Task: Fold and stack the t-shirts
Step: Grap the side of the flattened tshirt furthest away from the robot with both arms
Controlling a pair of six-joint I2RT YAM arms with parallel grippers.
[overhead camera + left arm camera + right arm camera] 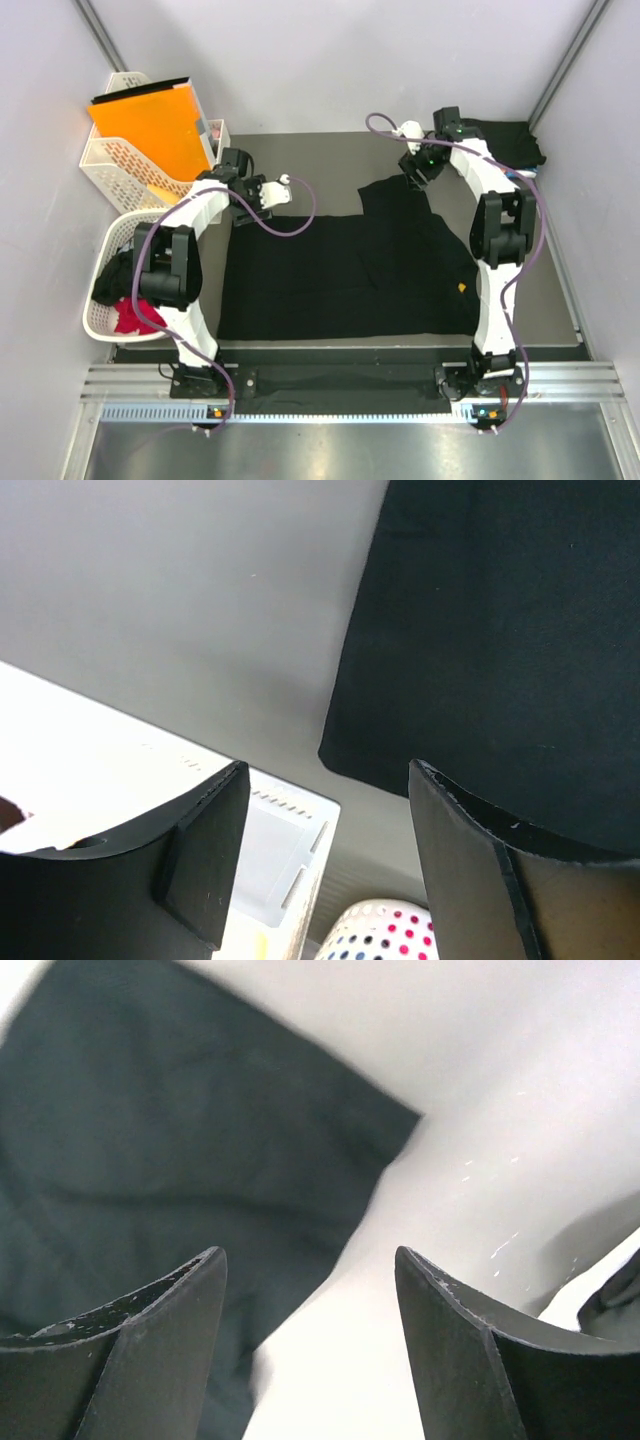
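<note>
As viewed from above, 1 black t-shirt (340, 270) lies spread flat on the grey table (330, 150), covering most of its middle. All places below are given rel. to this shirt.

Its near hem runs along the table's near edge, just beyond the 2 arm bases. A small orange mark (461, 288) sits close to its R edge, and a sleeve-like flap projects from its far-R part.

Left of the near-L corner, just apart from the cloth, sits a rounded white lattice basket (100, 325) holding a red garment (130, 318) and a black garment (115, 278).

L gripper (328, 770) is just beyond the shirt's far-L corner. Its fingers stand well apart w/ nothing between them, so it has no hold on the cloth. The L wrist view shows that corner past the R-side finger and bare table and white basketwork elsewhere.

R gripper (310, 1255) is just beyond the far tip of the flap. Its jaws are likewise spread and grip nothing. The R wrist view shows dark cloth past the L-side finger and bare table past the other.

Beyond the far-L corner a 2nd lattice basket (105, 165) stands w/ an orange flat folder (155, 130) leaning in it.

Farthest, beyond the far-R corner and apart from the shirt, a pile of black cloth (510, 140) rests in the table's corner. No. of shirts in it: cannot tell.
</note>
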